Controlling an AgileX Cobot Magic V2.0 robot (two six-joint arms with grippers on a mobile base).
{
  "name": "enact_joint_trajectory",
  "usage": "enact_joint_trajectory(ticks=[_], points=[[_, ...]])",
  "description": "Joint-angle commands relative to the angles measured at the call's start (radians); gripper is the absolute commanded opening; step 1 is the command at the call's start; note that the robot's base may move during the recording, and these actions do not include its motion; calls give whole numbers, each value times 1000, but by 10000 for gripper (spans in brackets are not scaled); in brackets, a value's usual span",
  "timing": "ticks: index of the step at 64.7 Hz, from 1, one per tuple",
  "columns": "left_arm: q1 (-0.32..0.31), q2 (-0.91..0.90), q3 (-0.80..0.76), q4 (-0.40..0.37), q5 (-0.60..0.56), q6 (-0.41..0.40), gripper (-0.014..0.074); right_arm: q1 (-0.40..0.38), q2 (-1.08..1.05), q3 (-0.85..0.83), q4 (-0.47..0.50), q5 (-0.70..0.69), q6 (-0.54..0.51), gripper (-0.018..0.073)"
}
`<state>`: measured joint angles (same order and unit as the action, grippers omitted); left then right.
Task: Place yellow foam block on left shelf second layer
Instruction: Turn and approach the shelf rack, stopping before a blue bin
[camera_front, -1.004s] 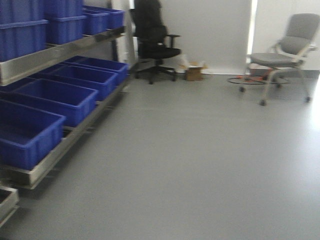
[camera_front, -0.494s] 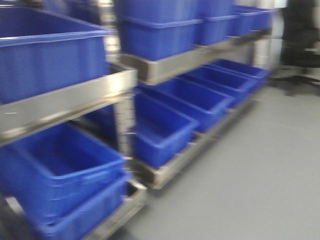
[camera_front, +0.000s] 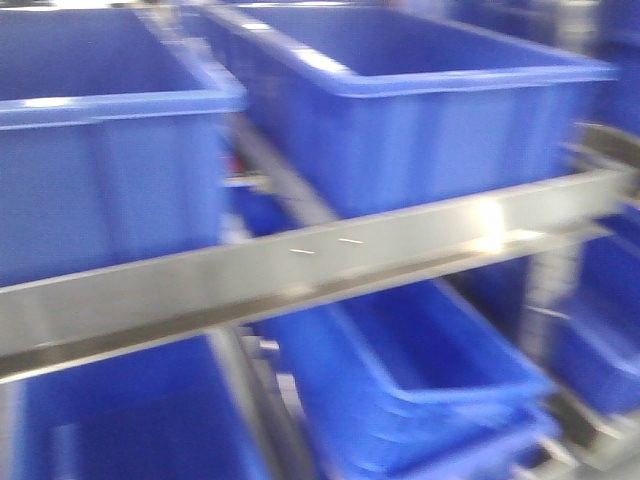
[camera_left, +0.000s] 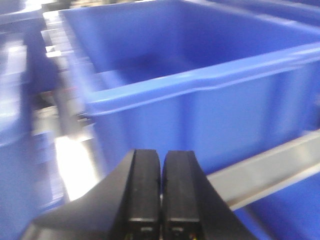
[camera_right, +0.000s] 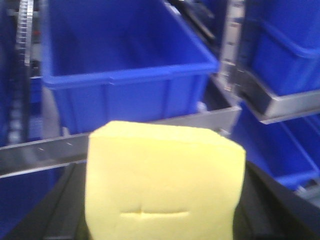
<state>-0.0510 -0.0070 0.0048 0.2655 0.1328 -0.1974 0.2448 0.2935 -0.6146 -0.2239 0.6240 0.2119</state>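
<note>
One yellow foam block (camera_right: 162, 180), at least four blurred blue bins (camera_front: 420, 130), several steel rails (camera_front: 300, 270).

Yellow foam block (camera_right: 162, 175) between the right hand's (camera_right: 165, 215) dark fingers (camera_right: 272, 205), blue bin (camera_right: 120, 60) and steel shelf rail (camera_right: 45, 150) beyond.

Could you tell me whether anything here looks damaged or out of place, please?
Only the yellow foam block shows a flaw: a short horizontal slit low on its facing side, in the right wrist view. The blue bins look intact, though the views are blurred.
</note>
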Motion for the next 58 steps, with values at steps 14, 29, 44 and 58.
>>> enact_joint_trajectory(ticks=[14,29,44,58], points=[[-7,-14,26,1,-86,-4,136,-1,16,-25,-21,-86,-8,320],[-7,-14,26,1,-86,-4,137,-1,16,-25,-21,-86,-8,320],[-7,-14,26,1,-86,-4,136,-1,16,-25,-21,-86,-8,320],[-7,-14,26,1,-86,-4,136,-1,16,-25,-21,-86,-8,320]])
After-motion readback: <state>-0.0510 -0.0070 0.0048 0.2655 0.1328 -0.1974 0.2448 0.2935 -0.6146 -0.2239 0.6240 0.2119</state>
